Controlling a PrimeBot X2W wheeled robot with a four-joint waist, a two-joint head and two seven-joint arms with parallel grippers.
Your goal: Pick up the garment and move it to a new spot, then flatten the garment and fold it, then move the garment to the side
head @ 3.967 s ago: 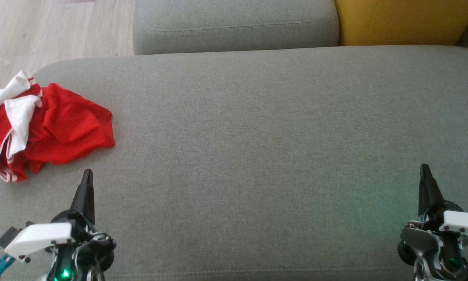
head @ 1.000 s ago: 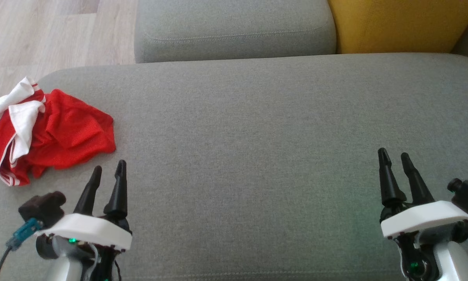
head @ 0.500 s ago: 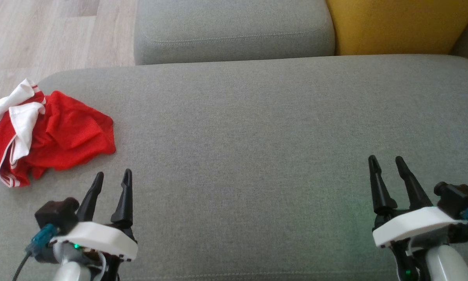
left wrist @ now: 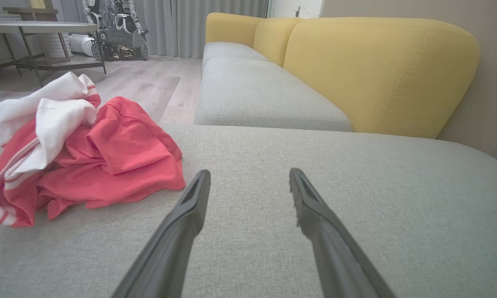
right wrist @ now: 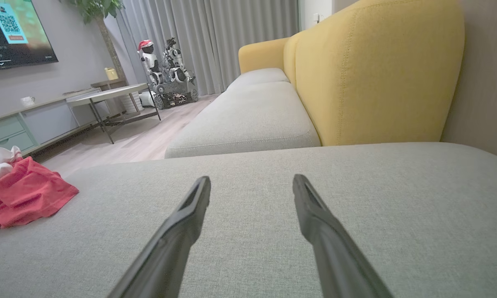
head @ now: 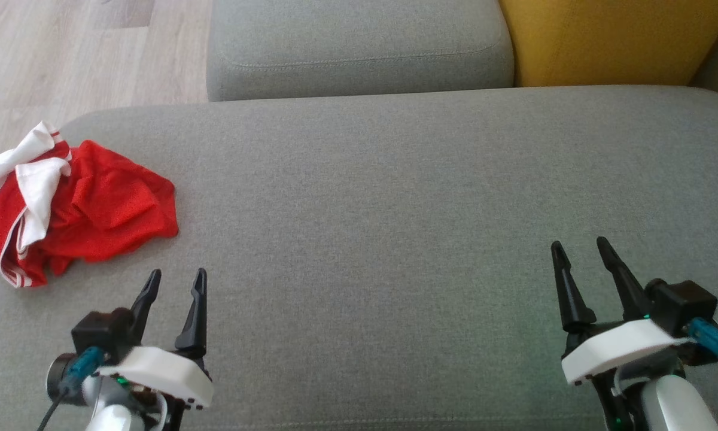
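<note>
The garment [head: 84, 209], red mesh with white panels and striped trim, lies crumpled in a heap at the far left end of the grey seat cushion [head: 395, 197]. Its white part spills toward the cushion's left edge, with the wooden floor [head: 66, 60] beyond. Bunched as it is, we can make out no clear long axis. The heap is a little wider than it is deep, and its red corner points toward the middle of the cushion.

Our left gripper [head: 177, 272] hovers low over the cushion, just near of that red corner and a little to its right. Its fingers are spread wide and hold nothing. In the left wrist view the heap sits ahead and to the left of the fingers, near but not touching.

Our right gripper [head: 578, 242] is well apart, at the other end of the cushion, and is likewise spread wide and empty.

We judge the pick-up not yet begun. The left arm is plainly the nearer one, and its reach should go forward and leftward onto the red folds. Behind the cushion are a second cushion [head: 359, 48] and a yellow backrest [head: 604, 36].
</note>
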